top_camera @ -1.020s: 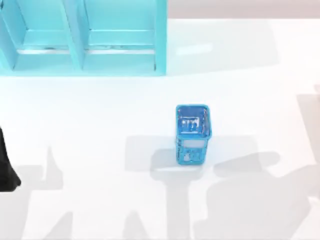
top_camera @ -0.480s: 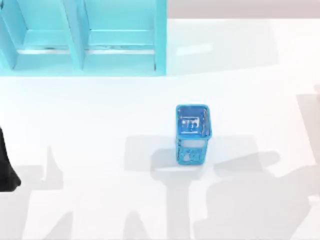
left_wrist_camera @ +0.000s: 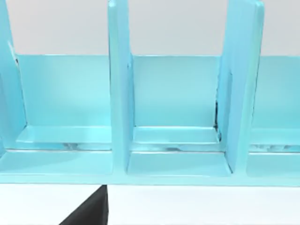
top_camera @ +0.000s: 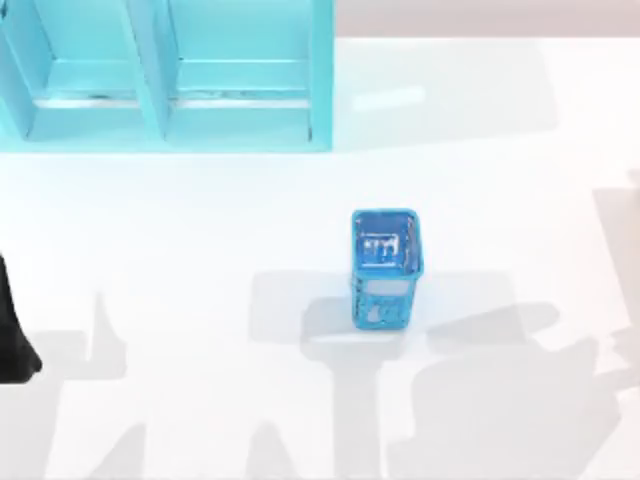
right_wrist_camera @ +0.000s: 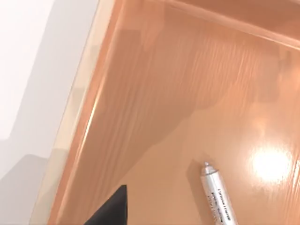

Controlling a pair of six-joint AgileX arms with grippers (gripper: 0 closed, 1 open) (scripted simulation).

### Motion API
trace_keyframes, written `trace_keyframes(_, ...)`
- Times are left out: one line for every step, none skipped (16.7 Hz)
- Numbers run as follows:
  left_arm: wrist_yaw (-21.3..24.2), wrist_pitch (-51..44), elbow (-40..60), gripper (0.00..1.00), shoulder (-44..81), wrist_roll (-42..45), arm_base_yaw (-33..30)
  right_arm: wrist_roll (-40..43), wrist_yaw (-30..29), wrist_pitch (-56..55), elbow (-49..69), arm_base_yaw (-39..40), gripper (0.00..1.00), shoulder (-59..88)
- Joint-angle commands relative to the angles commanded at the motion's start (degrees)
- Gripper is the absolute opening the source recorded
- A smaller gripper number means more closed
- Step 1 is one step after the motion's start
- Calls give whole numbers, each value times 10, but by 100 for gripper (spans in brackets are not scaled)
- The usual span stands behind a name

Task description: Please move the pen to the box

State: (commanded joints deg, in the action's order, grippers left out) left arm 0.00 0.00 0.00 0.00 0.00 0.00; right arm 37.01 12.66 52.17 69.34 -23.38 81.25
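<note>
Looking down from the top view, the white table [top_camera: 200, 240] carries a blue mesh holder [top_camera: 385, 268] standing upright near the middle, its open mouth showing only a pale glint inside that is hard to read. A turquoise shelf unit [top_camera: 165, 75] sits at the far left, cut off by the frame's top and left edges. A black piece of the left arm [top_camera: 12, 335] pokes in at the left edge — its gripper lies out of frame, so whether the fingers are spread or pressed together cannot be told.

In the left wrist view, the same shelf unit [left_wrist_camera: 119, 93] fills most of the frame with its upright dividers and empty bays, and a dark wedge of the arm's own hardware [left_wrist_camera: 89, 211] intrudes at one edge.

In the right wrist view, the pen [right_wrist_camera: 216, 197] lies on the glossy wooden floor of an orange-brown box [right_wrist_camera: 75, 140] — only the silvery barrel end with faint print is visible, the rest cropped away. A black fingertip [right_wrist_camera: 112, 208] of the right arm hangs near the pen without touching it; how far that gripper is open cannot be judged.
</note>
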Motion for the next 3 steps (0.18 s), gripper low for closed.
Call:
trace_keyframes(0,0,0,100,0,0,0,0,0,0,0,0,100,0)
trace_keyframes(0,0,0,100,0,0,0,0,0,0,0,0,100,0)
trace_keyframes(0,0,0,100,0,0,0,0,0,0,0,0,100,0)
